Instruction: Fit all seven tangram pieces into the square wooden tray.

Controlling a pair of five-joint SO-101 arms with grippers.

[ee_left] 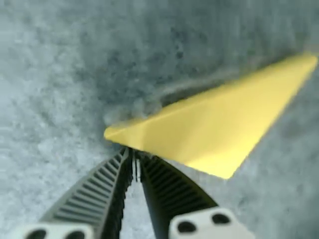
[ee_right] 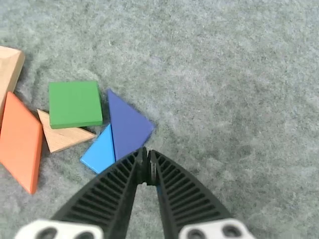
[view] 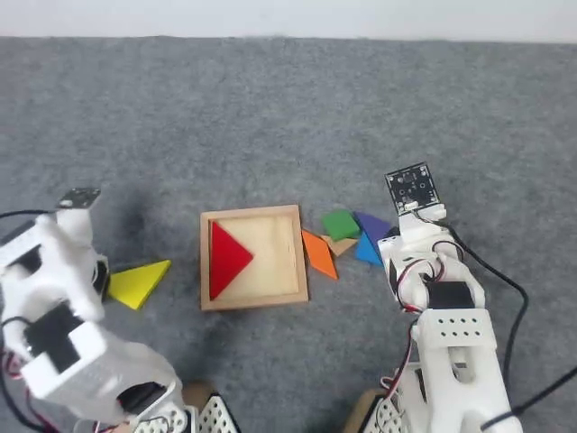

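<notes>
The square wooden tray (view: 253, 213) lies mid-table with a red triangle (view: 227, 256) in its left half. Left of the tray a yellow triangle (view: 138, 282) lies on the carpet. My left gripper (ee_left: 133, 153) is shut, its tips right at the yellow triangle's (ee_left: 214, 132) near edge. Right of the tray lie an orange parallelogram (ee_right: 20, 142), a green square (ee_right: 75, 103), a plain wood triangle (ee_right: 62, 138), a light blue triangle (ee_right: 100, 153) and a purple triangle (ee_right: 127, 124). My right gripper (ee_right: 147, 162) is shut, with its tips beside the purple and blue triangles.
Grey carpet covers the table. The left arm's white body (view: 54, 307) stands at the front left and the right arm's (view: 442, 316) at the front right. A corner of the tray (ee_right: 10, 64) appears in the right wrist view.
</notes>
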